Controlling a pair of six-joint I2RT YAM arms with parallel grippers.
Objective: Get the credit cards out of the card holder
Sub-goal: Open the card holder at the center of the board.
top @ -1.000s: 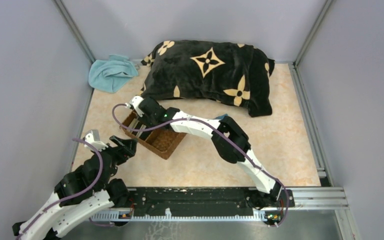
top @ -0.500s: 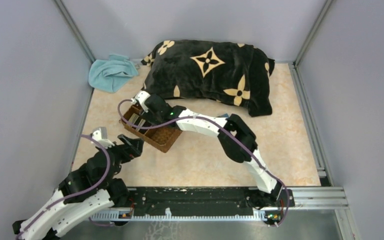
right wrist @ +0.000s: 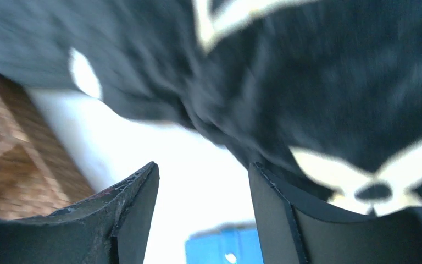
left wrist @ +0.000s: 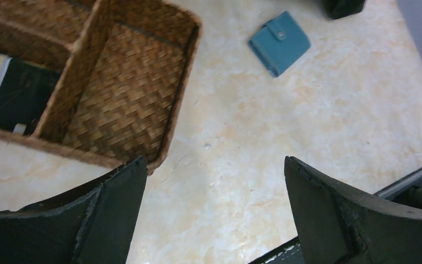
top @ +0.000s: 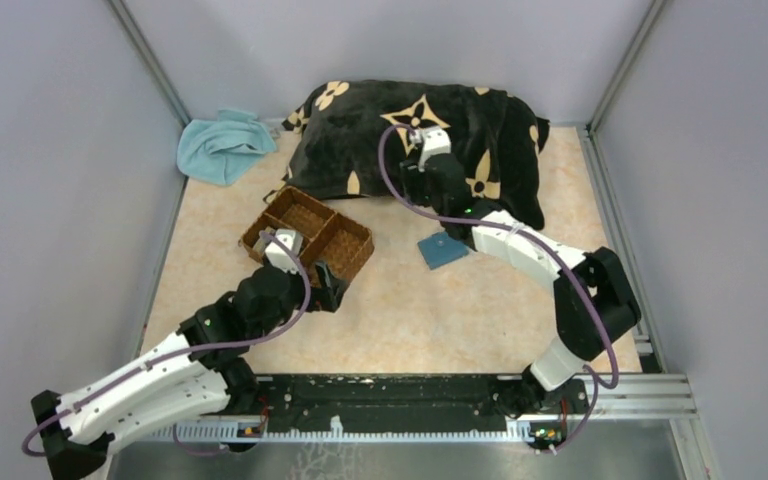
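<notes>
The card holder (top: 443, 250) lies closed on the table, teal-blue, its clasp tab up (left wrist: 279, 43), and shows as a blurred blue patch (right wrist: 225, 248) low in the right wrist view. Dark and pale credit cards (left wrist: 3, 88) lie in the left compartment of the brown woven tray (top: 345, 240). My left gripper (left wrist: 214, 160) hangs open over bare table just off the tray's near corner, holding nothing. My right gripper (right wrist: 203, 166) is open and empty, above the card holder and facing the black pillow. The picture from the right wrist is blurred.
A black pillow with tan flower marks (top: 420, 135) fills the back of the table. A light-blue cloth (top: 222, 145) lies in the back left corner. The tray's right compartment (left wrist: 126, 93) holds nothing. The arms' metal rail (top: 410, 400) runs along the near edge.
My right arm left the tray and swung right to above the card holder, its jaws opening. My left arm moved right to the tray's near corner. The tray turned and shifted.
</notes>
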